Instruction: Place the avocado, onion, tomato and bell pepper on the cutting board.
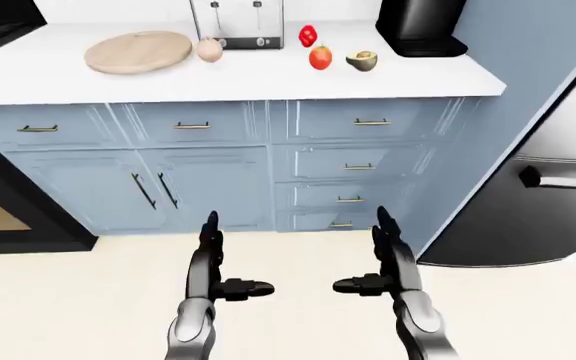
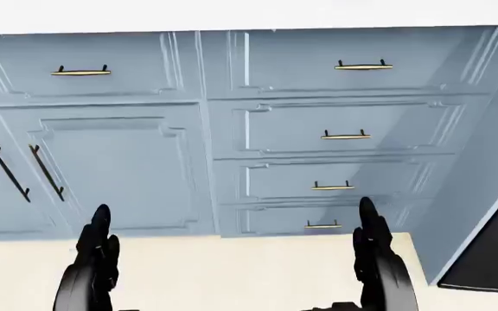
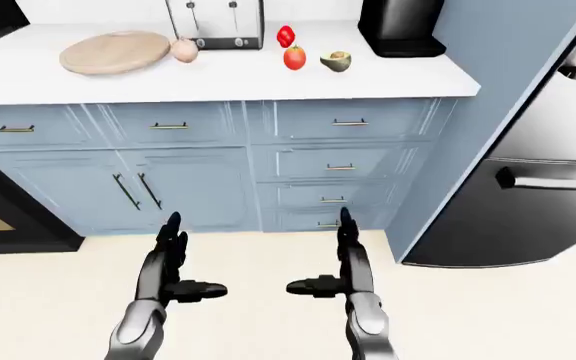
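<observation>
Task status: nothing was placed yet. The round cutting board point(image 1: 138, 51) lay bare at the left of the white bench point(image 1: 268, 79) in the left-eye view. The onion point(image 1: 209, 49) sat just beside the board's right edge, apparently off it, in front of the toaster point(image 1: 236, 22). The bell pepper point(image 1: 308, 35), tomato point(image 1: 320, 58) and avocado point(image 1: 362, 61) stood in a loose group further right, well apart from the board, with a black appliance point(image 1: 420, 28) to their right. All four items were judged still to be moved.

Robot position: standing off from the bench, with open floor between it and the blue cabinets point(image 1: 208, 165). A dark fridge point(image 1: 548, 180) was at the right edge. An approach was judged necessary before any reach.

Hands: left robot hand point(image 1: 218, 259) and right robot hand point(image 1: 380, 259) were both held low near the bottom of the view, over the floor, fingers pointing up and thumbs turned inward toward each other. Both were released and carrying nothing. Neither was near any task item.
</observation>
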You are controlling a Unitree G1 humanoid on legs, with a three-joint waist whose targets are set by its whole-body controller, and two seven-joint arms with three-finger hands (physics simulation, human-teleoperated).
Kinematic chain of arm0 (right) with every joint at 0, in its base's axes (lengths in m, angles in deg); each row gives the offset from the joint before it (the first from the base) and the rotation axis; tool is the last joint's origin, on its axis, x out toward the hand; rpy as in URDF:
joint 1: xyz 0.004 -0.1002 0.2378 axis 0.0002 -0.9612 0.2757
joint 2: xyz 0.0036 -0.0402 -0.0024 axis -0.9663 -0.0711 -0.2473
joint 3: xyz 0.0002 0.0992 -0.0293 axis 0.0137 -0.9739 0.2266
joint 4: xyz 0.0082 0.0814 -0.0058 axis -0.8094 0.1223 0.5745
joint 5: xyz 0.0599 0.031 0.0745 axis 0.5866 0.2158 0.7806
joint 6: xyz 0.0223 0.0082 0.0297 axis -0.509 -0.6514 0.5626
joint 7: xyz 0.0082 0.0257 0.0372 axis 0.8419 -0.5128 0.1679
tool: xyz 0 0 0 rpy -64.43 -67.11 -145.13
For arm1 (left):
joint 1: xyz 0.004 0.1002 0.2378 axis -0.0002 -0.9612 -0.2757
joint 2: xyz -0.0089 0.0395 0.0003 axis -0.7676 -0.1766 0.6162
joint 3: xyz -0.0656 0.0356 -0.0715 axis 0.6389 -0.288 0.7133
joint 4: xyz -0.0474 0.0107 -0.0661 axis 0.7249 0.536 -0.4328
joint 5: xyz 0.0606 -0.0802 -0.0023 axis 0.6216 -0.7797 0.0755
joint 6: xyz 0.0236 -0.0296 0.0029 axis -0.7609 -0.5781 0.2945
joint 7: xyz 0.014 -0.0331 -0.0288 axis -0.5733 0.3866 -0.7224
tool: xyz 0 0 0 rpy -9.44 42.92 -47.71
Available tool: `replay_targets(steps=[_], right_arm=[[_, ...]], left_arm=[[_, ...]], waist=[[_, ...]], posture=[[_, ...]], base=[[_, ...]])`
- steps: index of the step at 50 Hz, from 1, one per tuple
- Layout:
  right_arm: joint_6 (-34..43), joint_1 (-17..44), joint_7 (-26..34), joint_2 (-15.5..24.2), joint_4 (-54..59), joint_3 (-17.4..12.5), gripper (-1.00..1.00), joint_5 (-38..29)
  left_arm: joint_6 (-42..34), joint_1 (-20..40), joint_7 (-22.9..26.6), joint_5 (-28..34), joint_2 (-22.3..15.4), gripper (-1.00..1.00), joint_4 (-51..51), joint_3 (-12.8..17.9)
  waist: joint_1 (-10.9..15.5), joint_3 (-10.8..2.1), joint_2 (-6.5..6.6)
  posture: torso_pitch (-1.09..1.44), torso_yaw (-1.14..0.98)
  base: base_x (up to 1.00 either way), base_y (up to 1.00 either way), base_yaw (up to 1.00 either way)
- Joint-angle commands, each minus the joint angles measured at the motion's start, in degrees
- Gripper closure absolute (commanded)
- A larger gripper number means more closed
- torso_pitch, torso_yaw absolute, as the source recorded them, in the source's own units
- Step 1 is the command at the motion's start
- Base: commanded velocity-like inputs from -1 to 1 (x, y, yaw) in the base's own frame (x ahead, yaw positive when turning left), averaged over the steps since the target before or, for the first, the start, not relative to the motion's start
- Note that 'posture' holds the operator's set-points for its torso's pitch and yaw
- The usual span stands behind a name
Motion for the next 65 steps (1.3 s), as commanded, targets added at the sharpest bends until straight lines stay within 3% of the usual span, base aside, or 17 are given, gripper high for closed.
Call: replay_targets(steps=[1,3,4,5,7,8,20,28,36,51,62,63,65], right_arm=[[-4.03,2.18,0.67,1.02,-5.06,-0.52,-1.0,-0.08],[-3.79,2.18,1.19,1.04,-5.27,-0.72,-1.0,-0.15],[-3.98,2.23,1.37,1.12,-5.17,-0.79,-1.0,-0.35],[-4.0,2.24,1.58,1.16,-5.18,-0.83,-1.0,-0.5],[-3.69,2.52,1.92,1.36,-5.71,-1.18,-1.0,-0.52],[-3.3,2.82,2.01,1.48,-5.95,-1.44,-1.0,-0.48],[1.49,6.85,4.25,3.87,-11.22,-4.75,-1.0,-0.06],[5.71,10.06,5.22,6.6,-14.9,-8.05,-1.0,1.2],[9.38,12.7,5.96,8.47,-18.24,-9.76,-1.0,1.6],[15.83,20.66,5.67,15.41,-20.74,-15.21,-1.0,6.38],[16.73,23.22,5.62,18.37,-20.95,-16.54,-1.0,7.8],[16.82,23.28,5.64,18.52,-21.13,-16.65,-1.0,7.92],[16.8,23.48,5.69,18.83,-21.17,-16.79,-1.0,8.03]], left_arm=[[2.12,2.56,-0.08,-1.57,-0.52,-1.0,-5.21,1.38],[2.72,2.88,-0.55,-1.46,-0.76,-1.0,-5.14,1.75],[2.29,2.77,-0.31,-1.61,-0.8,-1.0,-5.63,1.66],[1.91,2.67,-0.34,-1.8,-0.82,-1.0,-6.5,1.78],[3.04,2.87,-0.24,-1.91,-1.26,-1.0,-6.89,2.46],[2.84,3.06,-0.23,-2.08,-1.42,-1.0,-7.15,2.81],[-2.09,6.21,0.74,-4.12,-4.39,-1.0,-10.61,7.36],[-4.47,7.32,3.33,-6.78,-6.52,-1.0,-14.51,10.49],[-8.37,9.46,3.42,-8.04,-9.5,-1.0,-18.6,14.62],[-11.93,12.52,2.76,-12.38,-15.94,-1.0,-21.34,22.32],[-12.72,13.49,2.31,-14.06,-18.61,-1.0,-22.1,24.84],[-13.01,13.56,2.23,-14.32,-18.84,-1.0,-22.49,25.17],[-13.05,13.68,2.18,-14.55,-19.2,-1.0,-22.57,25.59]], waist=[[-0.12,-0.05,-0.45],[0.39,-3.59,-0.06],[0.4,-2.99,-0.08],[0.3,-0.94,-0.37],[0.32,-3.97,-0.43],[0.37,-4.28,-0.42],[0.4,-5.16,-0.05],[0.42,-5.13,-0.06],[0.34,-4.76,0.01],[0.32,-4.04,0.27],[0.37,-3.75,0.23],[0.31,-4.56,0.44],[0.29,-3.53,0.55]], posture=[[0.0,0.0],[0.0,0.0],[0.0,0.0],[0.0,0.0],[0.0,0.0],[0.0,0.0],[0.0,0.0],[0.0,0.0],[0.0,0.0],[0.0,0.0],[0.0,0.0],[0.0,0.0],[0.0,0.0]], base=[[0.0,0.0,0.0],[0.0,0.0,0.0],[0.0,0.0,0.0],[0.0,0.0,0.0],[0.0,0.0,0.0],[0.0,0.0,0.0],[0.0,0.0,0.0],[0.0,0.0,0.0],[0.0,0.0,0.0],[0.0,0.0,0.0],[0.01,0.0,0.0],[0.05,0.0,0.0],[0.06,0.0,0.0]])
